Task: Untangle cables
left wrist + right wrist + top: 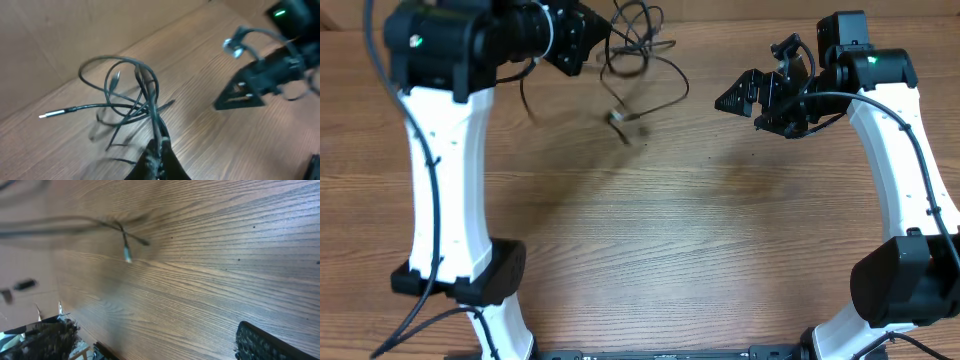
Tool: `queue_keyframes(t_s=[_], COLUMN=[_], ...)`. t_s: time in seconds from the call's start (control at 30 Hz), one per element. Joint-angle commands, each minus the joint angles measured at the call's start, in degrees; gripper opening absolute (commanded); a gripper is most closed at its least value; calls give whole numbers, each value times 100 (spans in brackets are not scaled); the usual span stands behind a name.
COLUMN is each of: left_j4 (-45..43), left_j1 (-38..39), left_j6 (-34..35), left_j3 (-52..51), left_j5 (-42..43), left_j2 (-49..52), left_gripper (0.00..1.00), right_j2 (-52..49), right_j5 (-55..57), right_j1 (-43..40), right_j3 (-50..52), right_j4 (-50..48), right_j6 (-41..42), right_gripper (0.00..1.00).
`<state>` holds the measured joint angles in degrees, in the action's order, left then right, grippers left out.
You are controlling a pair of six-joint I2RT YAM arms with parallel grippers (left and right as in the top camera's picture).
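The left gripper (159,150) has the cables (125,92). Its fingers (172,167) are pressed together and pinch the bunch where the cords cross. From that pinch the cables fan out in loose loops, away from the fingers. They hang high over the table (670,220).

One long cord sticks out sideways and ends in a silver tip (47,115). From above, the bunch runs from the far edge toward the near side, and a small plug (620,118) hangs at the low end. One big loop (678,85) bulges toward the right arm.

The right gripper (745,105) holds nothing. It sits well apart from the cables, with bare wood between, and its tips point at the bunch. Its fingers are spread.

So the left arm is much nearer, since it already grips the bunch. I think the right arm needs to reach left, toward the big loop or the low plug, to pull one cord free. The cords are thin and floppy, so they may slip.
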<state>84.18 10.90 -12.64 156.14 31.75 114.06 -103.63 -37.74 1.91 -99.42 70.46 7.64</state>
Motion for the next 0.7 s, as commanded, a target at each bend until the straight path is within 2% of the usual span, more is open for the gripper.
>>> queue_keyframes(t_s=[0.0, 0.17, 0.2, 0.33, 0.4, 0.47, 0.5, 0.53, 0.57, 0.67], left_j4=[-33, -310, -319, -138, 219, 553, 822, 1088, 1263, 1139], left_j1=[39, 37, 37, 37, 42, 59, 81, 101, 105, 208], left_j6=[538, 717, 717, 905, 931, 992, 1005, 1069, 1325, 1659], left_j3=[-35, -35, -35, -42, -48, -52, -52, -52, -76, -562], left_j5=[96, 1259, 1263, 586, 37, -323, -555, -787, -1010, -1038], left_j2=[-205, -839, -894, -946, -800, -570, -372, -173, 81, 619], left_gripper=[4, 4, 4, 4, 4, 6, 15, 29, 39, 43], right_j2=[114, 114, 114, 114, 114, 114, 114, 114, 114, 114], right_j5=[-146, -184, -181, -39, 717, 1093, 1379, 1497, 1652, 1696], right_j1=[24, 278, 293, 282, 273, 273, 273, 273, 254, 103], right_j3=[-94, -94, -94, -94, -94, -94, -94, -94, -94, -94], right_j4=[-28, -238, -271, -299, -304, -289, -267, -254, -223, -170], right_j6=[-59, -39, -39, 151, 758, 997, 1185, 1261, 1342, 1349], right_gripper=[100, 100, 100, 97, 97, 98, 98, 100, 100, 100])
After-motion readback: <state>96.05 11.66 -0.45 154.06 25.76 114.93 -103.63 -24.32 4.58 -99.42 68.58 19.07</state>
